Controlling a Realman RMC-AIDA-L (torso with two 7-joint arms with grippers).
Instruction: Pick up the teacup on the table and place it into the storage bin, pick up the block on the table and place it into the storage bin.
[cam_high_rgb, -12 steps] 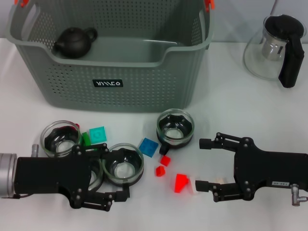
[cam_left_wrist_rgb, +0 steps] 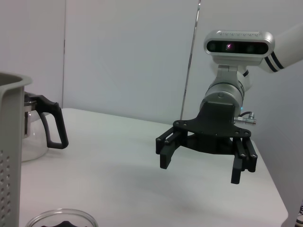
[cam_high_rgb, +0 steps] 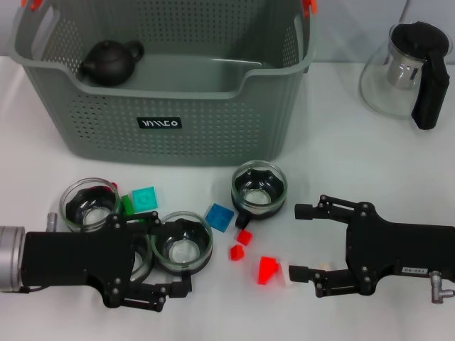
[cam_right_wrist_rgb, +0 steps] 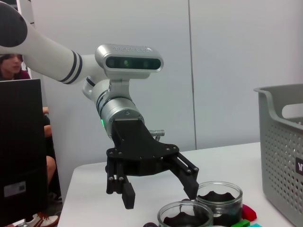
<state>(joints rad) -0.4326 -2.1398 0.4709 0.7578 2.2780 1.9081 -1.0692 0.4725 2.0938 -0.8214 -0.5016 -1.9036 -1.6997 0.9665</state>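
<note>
**Crowded near edge, open bin mouth**

The storage bin (cam_high_rgb: pixel 163 106) walls off the far left; its mouth is open, with a dark teapot (cam_high_rgb: pixel 110 62) in the far-left corner. Four teacups (cam_high_rgb: pixel 183 241) and scattered blocks (cam_high_rgb: pixel 219 216) fill the near strip between both spread grippers. A glass pitcher (cam_high_rgb: pixel 409 71) blocks the far right.

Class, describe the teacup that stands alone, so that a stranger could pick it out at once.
Start at the grey-green storage bin and come forward from its right corner. There stands a teacup, glass with a dark inside. Unlike the other three cups, it stands apart, clear of both grippers, beside a blue block.
</note>
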